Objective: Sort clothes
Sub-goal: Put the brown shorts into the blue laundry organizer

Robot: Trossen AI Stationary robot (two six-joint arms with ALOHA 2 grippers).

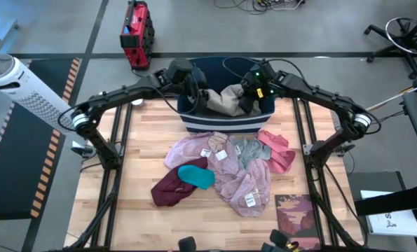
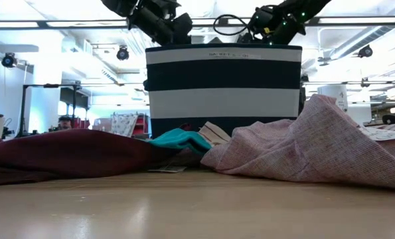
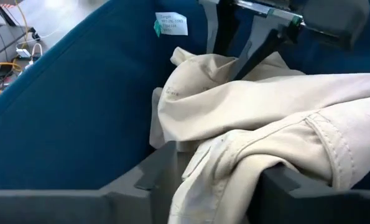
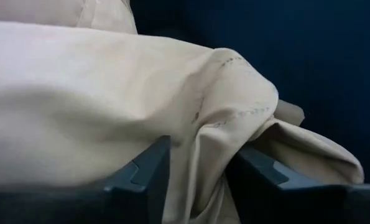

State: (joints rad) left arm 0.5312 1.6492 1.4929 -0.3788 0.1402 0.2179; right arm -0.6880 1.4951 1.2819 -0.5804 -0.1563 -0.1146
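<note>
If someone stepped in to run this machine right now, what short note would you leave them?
Left gripper and right gripper are both over the blue bin, each opening to let go of the tan garment, which sits in the bin.
Done: tan garment is at the bin.
Left: the mauve-pink pieces, maroon, teal, grey and coral pink clothes lie piled on the table.

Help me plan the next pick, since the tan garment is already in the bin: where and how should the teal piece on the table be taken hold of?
Grip the teal garment at its free end toward the table's front edge, coming straight down from above. It lies flat on top of the pile, overlapping the maroon garment and the mauve-pink garment, so a top pinch on that outer end would probably lift it alone.
</note>
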